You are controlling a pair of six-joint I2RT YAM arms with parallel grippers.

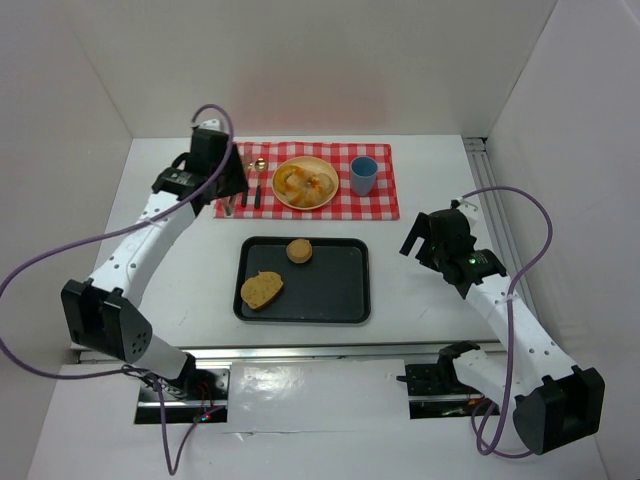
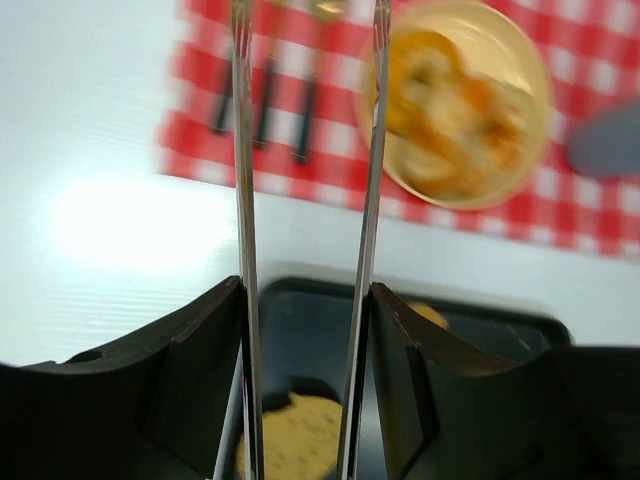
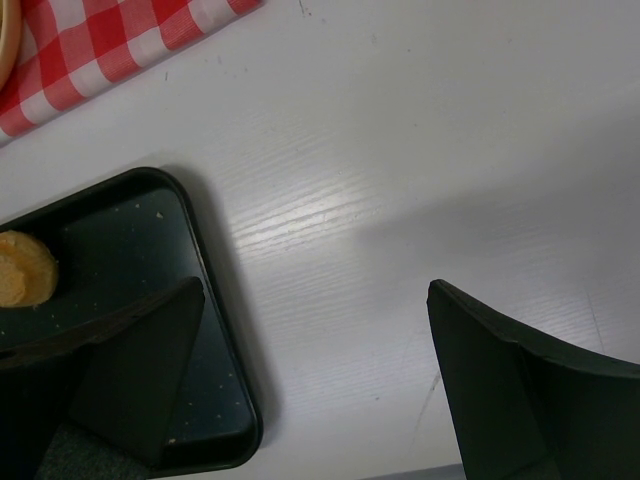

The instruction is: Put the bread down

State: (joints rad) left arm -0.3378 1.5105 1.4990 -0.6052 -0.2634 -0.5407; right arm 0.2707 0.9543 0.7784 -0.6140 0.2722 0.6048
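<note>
Two pieces of bread lie on the black tray [image 1: 345, 290]: a flat slice [image 1: 262, 290] at its front left and a round bun [image 1: 299, 250] near its back edge. My left gripper [image 1: 228, 195] hangs over the left end of the red checked cloth [image 1: 385, 200], holding a pair of thin metal tongs [image 2: 243, 150]. The tongs' blades stand apart with nothing between them. In the left wrist view the slice [image 2: 300, 440] and the bun [image 2: 428, 315] show below the blades. My right gripper [image 1: 415, 240] is open and empty, right of the tray [image 3: 215, 300].
On the cloth stand a beige plate of food [image 1: 305, 183], a blue cup [image 1: 363, 175] and dark-handled cutlery [image 1: 252, 185]. White walls close in the table on three sides. A metal rail [image 1: 490, 190] runs along the right edge.
</note>
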